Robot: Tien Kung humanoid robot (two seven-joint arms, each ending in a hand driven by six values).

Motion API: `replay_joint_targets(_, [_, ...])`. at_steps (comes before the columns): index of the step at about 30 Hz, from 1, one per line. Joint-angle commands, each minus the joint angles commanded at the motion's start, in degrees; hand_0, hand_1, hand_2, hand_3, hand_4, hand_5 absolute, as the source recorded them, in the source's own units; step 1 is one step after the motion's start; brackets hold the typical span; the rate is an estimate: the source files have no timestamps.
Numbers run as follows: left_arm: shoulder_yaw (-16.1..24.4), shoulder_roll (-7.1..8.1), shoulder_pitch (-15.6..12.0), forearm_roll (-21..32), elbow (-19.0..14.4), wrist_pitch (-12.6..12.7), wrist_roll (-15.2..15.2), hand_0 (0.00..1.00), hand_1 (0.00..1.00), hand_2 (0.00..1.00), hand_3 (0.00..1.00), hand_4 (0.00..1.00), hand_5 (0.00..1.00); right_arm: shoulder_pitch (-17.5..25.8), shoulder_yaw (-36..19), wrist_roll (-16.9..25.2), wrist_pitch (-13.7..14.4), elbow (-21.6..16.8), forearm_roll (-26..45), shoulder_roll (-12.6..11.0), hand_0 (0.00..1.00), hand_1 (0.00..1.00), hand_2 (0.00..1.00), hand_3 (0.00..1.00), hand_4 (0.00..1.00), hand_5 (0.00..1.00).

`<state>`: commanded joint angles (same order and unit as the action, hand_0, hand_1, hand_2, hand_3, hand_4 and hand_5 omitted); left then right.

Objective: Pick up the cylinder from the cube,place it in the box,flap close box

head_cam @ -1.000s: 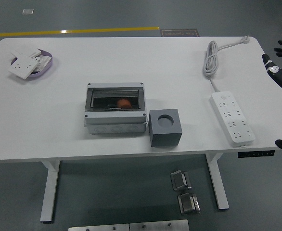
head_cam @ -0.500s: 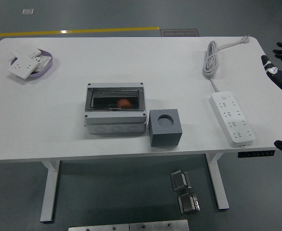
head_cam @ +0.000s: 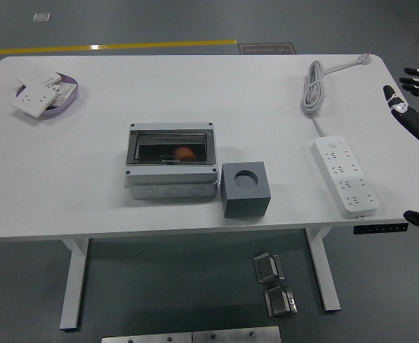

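A grey box with a clear flap lid lying shut sits mid-table. An orange cylinder shows through the lid, inside the box. A dark grey cube with an empty round hole in its top stands just right of the box. My right hand is at the picture's right edge, beyond the table's right end, fingers spread and empty, far from the box. My left arm is out of view.
A white power strip with its coiled cable lies on the right of the table. A purple tray with white sockets sits at the far left corner. Metal parts lie on the floor below.
My right hand has drifted slightly left and down at the picture's right edge. The box, cylinder and cube have not moved.
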<state>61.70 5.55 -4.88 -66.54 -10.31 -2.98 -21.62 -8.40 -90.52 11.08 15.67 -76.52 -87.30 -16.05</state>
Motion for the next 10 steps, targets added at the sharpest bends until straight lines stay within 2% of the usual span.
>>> replay_joint_targets(10, [-0.21,-0.15,0.11,0.02,0.0,-0.07,-0.01,0.6,0.642,0.547,0.555,0.638,0.278,-0.15,0.41,-0.22,-0.04,-0.01,-0.1,-0.12,0.804,0.711,0.703,0.729,0.833,0.435])
